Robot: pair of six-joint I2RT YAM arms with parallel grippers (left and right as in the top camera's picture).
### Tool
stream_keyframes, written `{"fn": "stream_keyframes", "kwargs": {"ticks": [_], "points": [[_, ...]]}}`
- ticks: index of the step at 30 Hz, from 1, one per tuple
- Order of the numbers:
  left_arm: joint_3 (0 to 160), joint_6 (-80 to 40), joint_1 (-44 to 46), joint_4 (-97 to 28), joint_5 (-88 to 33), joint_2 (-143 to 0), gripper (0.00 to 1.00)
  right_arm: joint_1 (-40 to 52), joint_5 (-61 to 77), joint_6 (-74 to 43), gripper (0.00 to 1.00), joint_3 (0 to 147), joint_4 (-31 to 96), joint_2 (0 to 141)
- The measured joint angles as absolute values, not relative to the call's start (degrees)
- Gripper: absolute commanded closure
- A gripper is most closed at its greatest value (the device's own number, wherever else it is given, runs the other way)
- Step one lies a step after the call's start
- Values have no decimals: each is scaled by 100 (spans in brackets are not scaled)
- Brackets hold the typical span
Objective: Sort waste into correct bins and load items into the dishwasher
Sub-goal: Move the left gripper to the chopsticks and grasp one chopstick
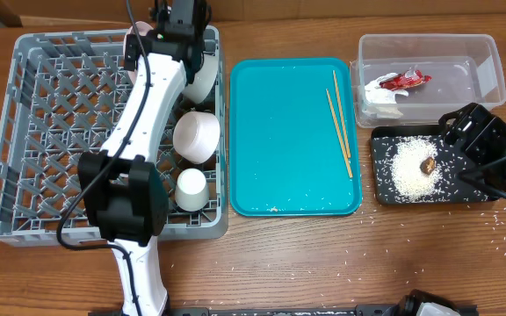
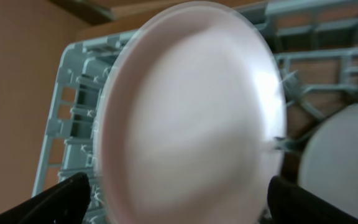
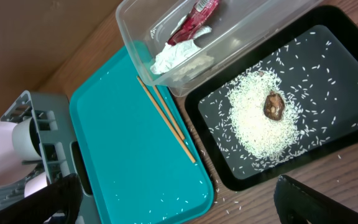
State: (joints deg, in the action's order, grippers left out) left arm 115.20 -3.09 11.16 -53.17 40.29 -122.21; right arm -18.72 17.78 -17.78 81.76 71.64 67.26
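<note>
Surface: wooden table [image 1: 279,263], teal serving tray [image 1: 288,140] at centre.
Dish rack [image 1: 25,132]: left of teal serving tray; white plate [image 2: 191,118] upright inside.
Left gripper [image 2: 179,188]: jaws spread wide, facing white plate.
Right gripper [image 3: 179,199]: jaws wide apart, empty, right of teal serving tray.
Chopsticks [image 1: 340,123]: on teal serving tray.

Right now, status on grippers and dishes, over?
Left gripper open, plate in rack. Right gripper open, empty, at black tray. Chopsticks not yet loaded, on teal tray.
</note>
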Motion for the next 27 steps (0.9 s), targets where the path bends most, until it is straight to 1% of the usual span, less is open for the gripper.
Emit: {"fn": "stream_keyframes", "kwargs": {"ticks": [4, 8, 12, 15, 22, 24, 27], "points": [[12254, -462, 1144, -5859, 3245, -11760, 0, -1872, 1780, -1780, 0, 8176, 7164, 6726], [12678, -1081, 1317, -6248, 2344, -10934, 0, -1872, 1780, -1778, 0, 8176, 7164, 6726], [12731, -1632, 1732, -6149, 1708, -10641, 0, -1872, 1778, -1778, 0, 8176, 7166, 6726], [12680, -1959, 2209, -6040, 1326, -11028, 0, -1872, 1780, -1780, 0, 8176, 7161, 6726], [12449, -2578, 3282, -5800, 954, -12816, 0, -1872, 1780, -1778, 0, 8176, 7161, 6726], [12372, -2711, 3717, -5494, 631, -13437, 0, -1872, 1780, -1780, 0, 8176, 7166, 6726], [12374, -2786, 4003, -5142, 292, -13758, 0, -1872, 1778, -1780, 0, 8176, 7164, 6726]]}}
